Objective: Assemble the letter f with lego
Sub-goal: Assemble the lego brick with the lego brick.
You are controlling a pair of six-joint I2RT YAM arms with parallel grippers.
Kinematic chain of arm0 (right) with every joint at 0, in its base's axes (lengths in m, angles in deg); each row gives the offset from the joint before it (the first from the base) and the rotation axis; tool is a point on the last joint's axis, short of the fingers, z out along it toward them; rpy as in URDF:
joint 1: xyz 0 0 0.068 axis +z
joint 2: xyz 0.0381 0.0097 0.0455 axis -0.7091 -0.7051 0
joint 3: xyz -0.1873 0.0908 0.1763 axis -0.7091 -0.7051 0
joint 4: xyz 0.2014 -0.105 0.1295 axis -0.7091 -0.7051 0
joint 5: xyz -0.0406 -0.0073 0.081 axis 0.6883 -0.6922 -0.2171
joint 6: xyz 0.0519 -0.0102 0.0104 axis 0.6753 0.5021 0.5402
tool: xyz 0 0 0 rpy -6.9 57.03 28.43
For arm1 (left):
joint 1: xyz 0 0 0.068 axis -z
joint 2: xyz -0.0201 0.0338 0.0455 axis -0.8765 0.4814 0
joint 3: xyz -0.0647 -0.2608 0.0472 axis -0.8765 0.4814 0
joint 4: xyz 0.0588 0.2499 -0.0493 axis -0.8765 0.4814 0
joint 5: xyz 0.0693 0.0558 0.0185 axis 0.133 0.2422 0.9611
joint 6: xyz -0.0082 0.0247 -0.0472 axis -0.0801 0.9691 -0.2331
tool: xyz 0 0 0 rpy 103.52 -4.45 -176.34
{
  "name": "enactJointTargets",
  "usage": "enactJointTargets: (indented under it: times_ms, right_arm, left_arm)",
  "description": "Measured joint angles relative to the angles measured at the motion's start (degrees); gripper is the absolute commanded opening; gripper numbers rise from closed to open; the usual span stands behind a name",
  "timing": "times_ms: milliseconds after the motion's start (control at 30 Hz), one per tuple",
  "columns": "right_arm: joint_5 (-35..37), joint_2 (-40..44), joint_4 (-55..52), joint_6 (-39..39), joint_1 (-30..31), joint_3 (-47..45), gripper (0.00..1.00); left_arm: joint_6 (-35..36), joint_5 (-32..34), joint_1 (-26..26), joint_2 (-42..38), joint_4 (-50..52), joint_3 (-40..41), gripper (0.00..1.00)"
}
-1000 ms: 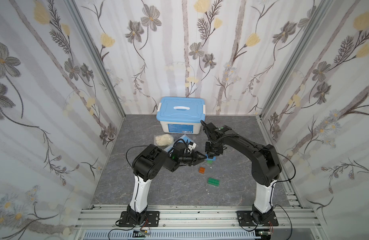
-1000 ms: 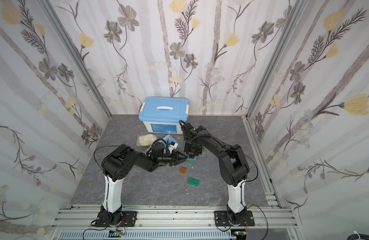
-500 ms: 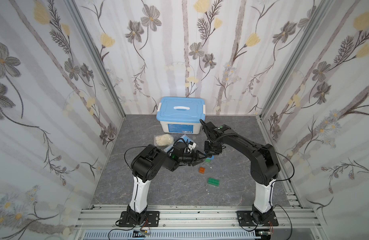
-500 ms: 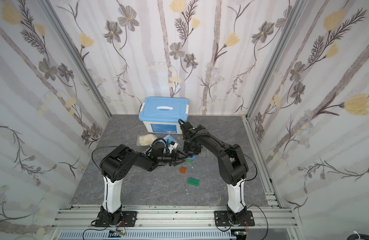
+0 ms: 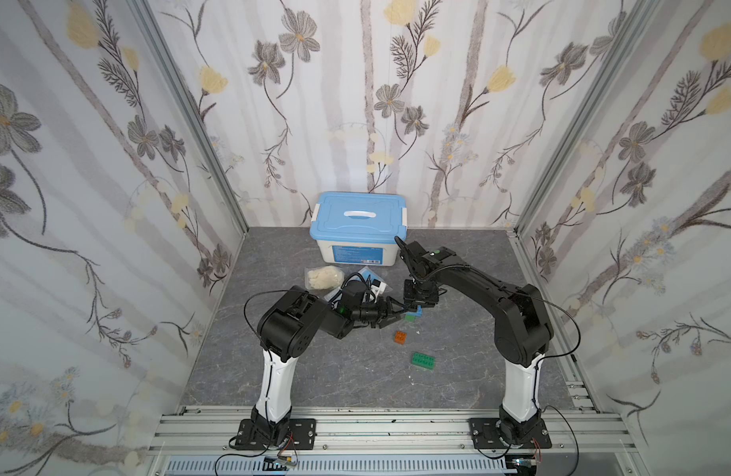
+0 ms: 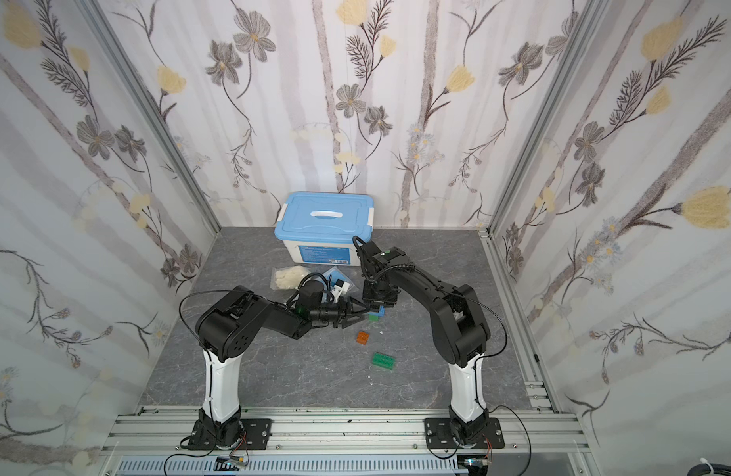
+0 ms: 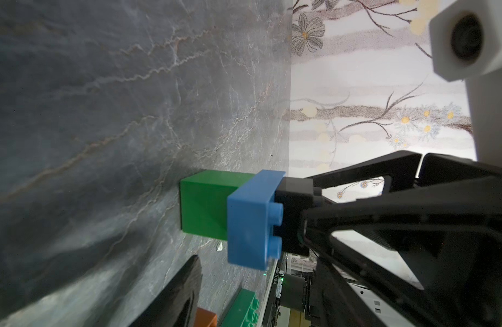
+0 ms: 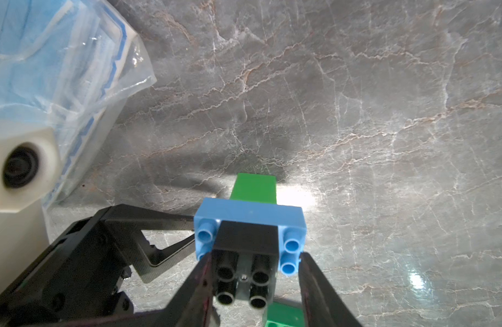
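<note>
Stack stands on the table (image 5: 314,371): green brick (image 7: 204,206), blue brick (image 7: 250,223), black brick (image 8: 245,235) on top. My right gripper (image 8: 255,254) straddles the black brick, jaws slack, with a gap on one side. My left gripper (image 5: 394,315) crowds in beside it, spread and holding nothing. Orange brick (image 5: 400,338) and second green brick (image 5: 422,361) lie near; mask pack (image 8: 46,56) sits close.

The blue-lidded box (image 5: 357,214) carries a blue label (image 5: 356,254) on its white front in both top views, but the print is too small to read. In the left wrist view a narrow white sticker (image 7: 277,276) shows a code starting J026, the rest unclear
</note>
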Motion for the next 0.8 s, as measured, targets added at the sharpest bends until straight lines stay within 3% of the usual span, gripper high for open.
enactJointTargets:
  times_ms: [800]
  right_arm:
    - [-1.3,1.9,-0.3,-1.6,0.1,2.0,0.57]
  left_arm:
    - [0.9,1.3,-0.1,0.4,3.8,-1.1,0.66]
